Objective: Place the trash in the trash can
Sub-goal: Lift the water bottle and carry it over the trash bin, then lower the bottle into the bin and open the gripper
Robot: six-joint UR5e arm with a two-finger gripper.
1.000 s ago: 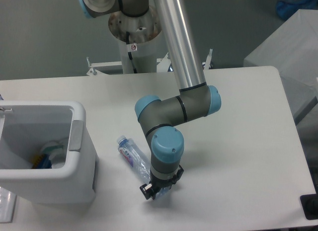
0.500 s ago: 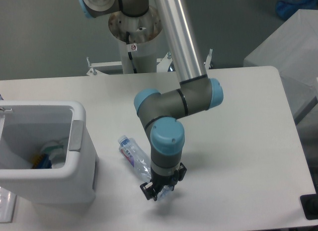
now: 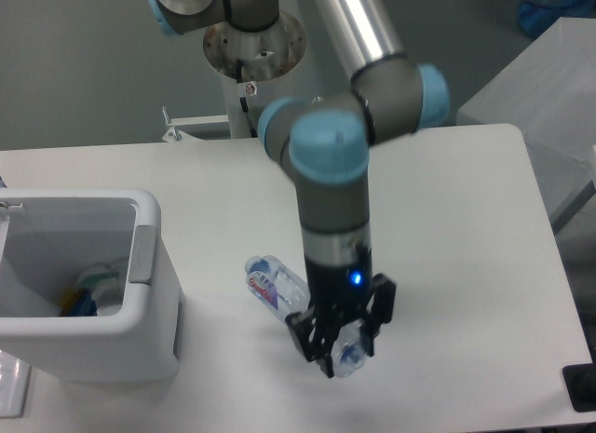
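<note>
The crushed clear water bottle with a blue-red label is held slanted, cap end up-left, above the middle front of the table. My gripper points down at a slant and is shut on the bottle's lower right end, with the fingers on either side of it. The bottle is clear of the table. At the left stands the white trash can, with a grey tab on its right rim. Inside it lies a pale crumpled piece with blue and yellow bits.
The arm's pedestal stands behind the table's far edge. A grey box stands off the right side, and a black object sits at the front right corner. The table's front edge shows below the gripper.
The wrist has risen and swung right. The bottle has risen and shifted right with the gripper shut on its end.
</note>
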